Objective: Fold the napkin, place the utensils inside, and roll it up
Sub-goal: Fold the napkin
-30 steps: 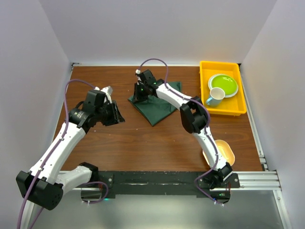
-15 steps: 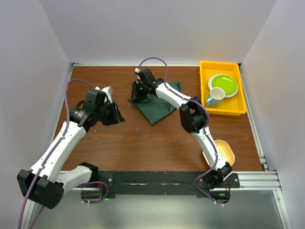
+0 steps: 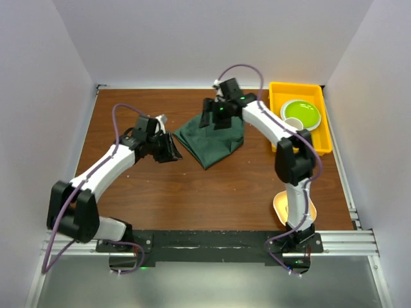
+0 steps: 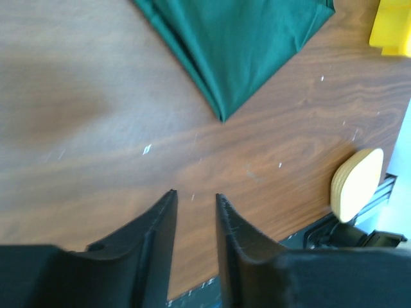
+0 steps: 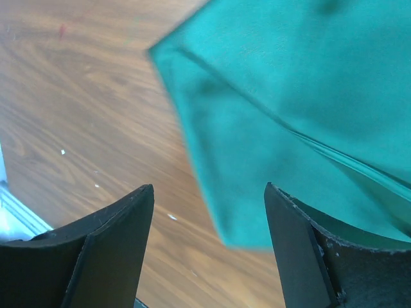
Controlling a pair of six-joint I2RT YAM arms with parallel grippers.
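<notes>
**A:** Where does the napkin (image 3: 210, 142) lie?

**B:** Flat on the brown wooden table (image 3: 192, 192), folded into layers, towards the far side. It sits between the left gripper (image 3: 172, 153) and the yellow tray (image 3: 298, 85). One pointed corner faces the near edge.

**A:** Is the right gripper (image 3: 215, 122) on it?

**B:** It hangs over the cloth's far edge, jaws spread wide and nothing between them. Its wrist view shows a folded corner of the cloth below the two fingers (image 5: 115, 244). Whether they touch it I cannot tell.

**A:** And the left one?

**B:** Just beside the napkin's left corner, over bare wood. Its jaws stand a narrow gap apart, with nothing in them.

**A:** Anything else there?

**B:** A green plate (image 3: 302, 113) in the tray, and a pale oval dish (image 3: 310, 206) near the right arm's base.
</notes>
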